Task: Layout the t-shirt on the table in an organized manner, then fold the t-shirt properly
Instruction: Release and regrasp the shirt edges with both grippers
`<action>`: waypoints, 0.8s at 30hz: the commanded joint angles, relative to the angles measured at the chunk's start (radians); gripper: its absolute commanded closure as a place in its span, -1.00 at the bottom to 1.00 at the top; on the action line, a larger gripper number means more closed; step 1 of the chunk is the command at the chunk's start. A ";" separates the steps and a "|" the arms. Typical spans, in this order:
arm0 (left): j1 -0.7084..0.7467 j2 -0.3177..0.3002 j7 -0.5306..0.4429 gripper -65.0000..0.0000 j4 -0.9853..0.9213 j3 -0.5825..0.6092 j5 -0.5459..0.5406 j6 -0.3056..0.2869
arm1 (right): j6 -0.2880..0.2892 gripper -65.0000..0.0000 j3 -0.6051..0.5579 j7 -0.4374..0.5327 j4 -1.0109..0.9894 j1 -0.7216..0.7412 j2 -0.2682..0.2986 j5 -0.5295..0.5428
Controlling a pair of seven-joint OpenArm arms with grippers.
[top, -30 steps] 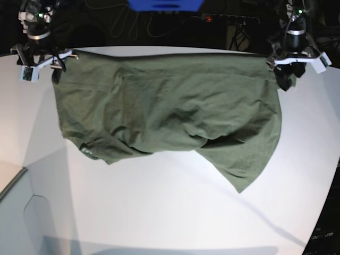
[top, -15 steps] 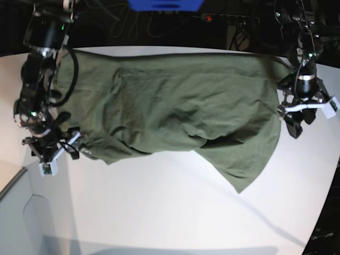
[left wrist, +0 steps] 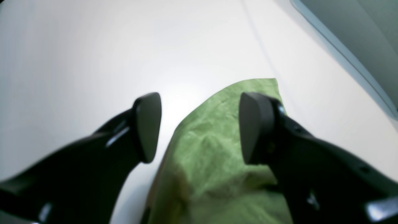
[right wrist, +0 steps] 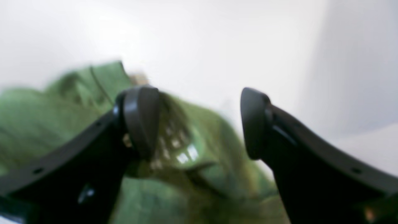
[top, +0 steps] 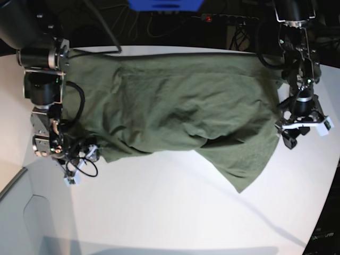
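Spreading phase: the t-shirt (top: 180, 111) lies across the far half of the table (top: 175, 212), wrinkled, one lower corner trailing toward the near side. Left gripper (left wrist: 199, 127) hangs over the shirt's side edge, jaws part open, nothing between them. Right gripper (right wrist: 199, 124) is wide and also empty, over a bunched hem; that view is blurred. Judgement: pinch only the top layer at each lower corner, pull outward evenly, keep tension low so the cloth flattens rather than drags. Count: one shirt, one table, two grippers.
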 commanded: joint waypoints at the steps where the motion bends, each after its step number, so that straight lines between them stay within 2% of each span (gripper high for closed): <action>1: -0.012 -0.011 -0.024 -0.18 0.008 -0.007 0.000 -0.011 | 0.004 -0.23 0.003 0.018 0.015 0.018 0.009 0.004; 3: -0.012 -0.011 -0.024 -0.18 -0.004 -0.005 0.000 -0.011 | 0.004 -0.13 -0.006 0.038 0.015 0.005 -0.006 0.004; 5: -0.012 -0.011 -0.024 -0.18 -0.007 -0.005 0.000 -0.011 | 0.004 0.06 -0.029 0.054 0.015 -0.005 -0.006 0.004; 7: -0.012 -0.011 -0.024 -0.18 -0.008 -0.005 0.000 -0.011 | 0.004 0.34 -0.058 0.058 0.015 -0.027 -0.009 0.004; 10: -0.012 -0.011 -0.024 -0.18 -0.015 -0.007 0.000 -0.011 | 0.004 0.90 -0.112 0.058 0.015 -0.030 -0.009 0.004; 11: -0.012 -0.011 -0.024 -0.18 -0.015 -0.005 0.000 -0.011 | 0.004 1.00 -0.120 0.058 0.018 -0.030 -0.009 0.004; 15: -0.012 -0.011 -0.024 -0.18 -0.015 -0.003 0.000 -0.011 | 0.001 1.00 -0.074 0.060 0.076 -0.024 -0.009 0.007; 24: -0.006 -0.011 -0.024 -0.18 -0.015 -0.003 0.000 -0.011 | -0.002 1.00 0.164 0.060 0.394 -0.027 -0.046 0.008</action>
